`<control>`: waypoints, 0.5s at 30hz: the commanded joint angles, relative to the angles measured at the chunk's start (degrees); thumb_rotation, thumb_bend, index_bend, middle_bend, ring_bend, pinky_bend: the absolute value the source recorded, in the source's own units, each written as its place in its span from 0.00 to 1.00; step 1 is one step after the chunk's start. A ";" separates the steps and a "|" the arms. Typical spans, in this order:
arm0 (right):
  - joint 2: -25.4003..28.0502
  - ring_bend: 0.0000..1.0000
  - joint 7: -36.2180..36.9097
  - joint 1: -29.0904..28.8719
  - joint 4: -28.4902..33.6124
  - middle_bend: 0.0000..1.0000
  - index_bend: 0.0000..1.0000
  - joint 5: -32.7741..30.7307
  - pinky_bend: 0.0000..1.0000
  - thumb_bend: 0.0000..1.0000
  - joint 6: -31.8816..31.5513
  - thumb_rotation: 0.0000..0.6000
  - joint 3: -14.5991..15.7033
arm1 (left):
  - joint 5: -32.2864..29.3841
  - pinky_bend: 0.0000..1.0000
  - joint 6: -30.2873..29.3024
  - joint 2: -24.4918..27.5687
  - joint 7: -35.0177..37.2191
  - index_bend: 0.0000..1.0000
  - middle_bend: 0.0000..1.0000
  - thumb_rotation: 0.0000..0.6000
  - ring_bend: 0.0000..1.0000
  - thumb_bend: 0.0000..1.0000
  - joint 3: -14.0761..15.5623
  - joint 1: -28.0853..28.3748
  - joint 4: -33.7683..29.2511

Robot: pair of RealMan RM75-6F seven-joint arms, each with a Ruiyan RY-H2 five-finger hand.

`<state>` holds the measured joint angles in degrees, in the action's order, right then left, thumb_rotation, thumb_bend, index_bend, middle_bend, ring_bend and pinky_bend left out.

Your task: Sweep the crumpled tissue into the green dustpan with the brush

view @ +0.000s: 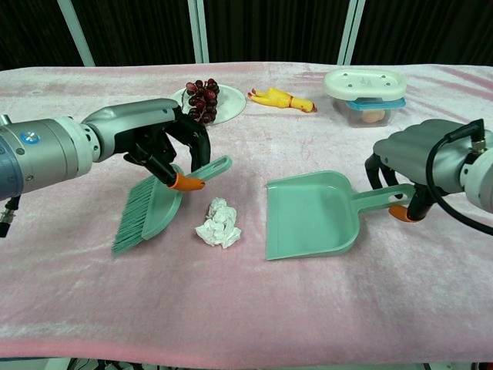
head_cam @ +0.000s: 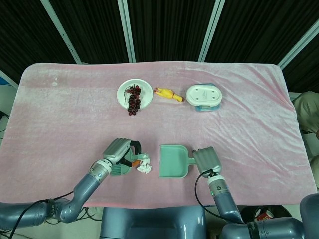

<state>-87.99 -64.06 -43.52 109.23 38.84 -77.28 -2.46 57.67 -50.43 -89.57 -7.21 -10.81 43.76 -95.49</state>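
Note:
A white crumpled tissue (view: 218,224) (head_cam: 145,168) lies on the pink cloth between brush and dustpan. My left hand (view: 158,139) (head_cam: 117,151) grips the handle of the green brush (view: 152,208), whose bristles point down-left, just left of the tissue and apart from it. The green dustpan (view: 310,215) (head_cam: 173,161) rests flat to the right of the tissue, its open mouth facing the tissue. My right hand (view: 420,156) (head_cam: 207,158) holds the dustpan's handle (view: 381,196).
At the back stand a white plate (head_cam: 122,91) with dark grapes (head_cam: 133,99), a yellow rubber chicken (head_cam: 168,94) and a lidded food container (head_cam: 203,96). The table's front edge runs nearer to me than both hands.

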 commanded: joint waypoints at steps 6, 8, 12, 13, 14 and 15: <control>-0.40 0.71 0.32 0.00 -0.50 0.69 0.69 -0.26 0.81 0.47 0.20 1.00 0.13 | 6.53 1.00 -0.71 -3.03 6.15 0.65 0.67 1.00 0.91 0.36 -0.38 -0.34 2.99; -0.43 0.71 0.57 -0.03 -0.60 0.69 0.69 -0.26 0.81 0.47 0.32 1.00 0.01 | 7.91 1.00 -0.92 -3.70 7.68 0.65 0.67 1.00 0.91 0.36 -0.38 -0.43 3.88; -0.31 0.71 0.80 -0.07 -0.88 0.69 0.69 -0.29 0.81 0.47 0.52 1.00 0.01 | 9.68 1.00 -1.28 -4.98 11.08 0.65 0.67 1.00 0.91 0.36 -0.58 -0.75 5.73; -0.26 0.71 0.84 -0.07 -0.95 0.69 0.69 -0.31 0.81 0.47 0.54 1.00 0.01 | 9.96 1.00 -1.49 -5.33 11.74 0.65 0.67 1.00 0.91 0.36 -0.63 -0.87 6.10; -0.22 0.71 0.89 -0.07 -1.02 0.69 0.69 -0.35 0.81 0.47 0.55 1.00 0.01 | 10.25 1.00 -1.67 -5.65 12.26 0.65 0.67 1.00 0.91 0.36 -0.57 -0.99 6.46; -0.16 0.71 0.91 -0.07 -1.07 0.69 0.69 -0.46 0.81 0.47 0.60 1.00 0.00 | 10.56 1.00 -1.79 -5.94 12.64 0.65 0.67 1.00 0.91 0.36 -0.49 -1.06 6.79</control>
<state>-88.18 -63.16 -43.59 108.19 38.41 -76.70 -2.45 67.70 -51.90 -94.97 4.80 -11.32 42.92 -89.27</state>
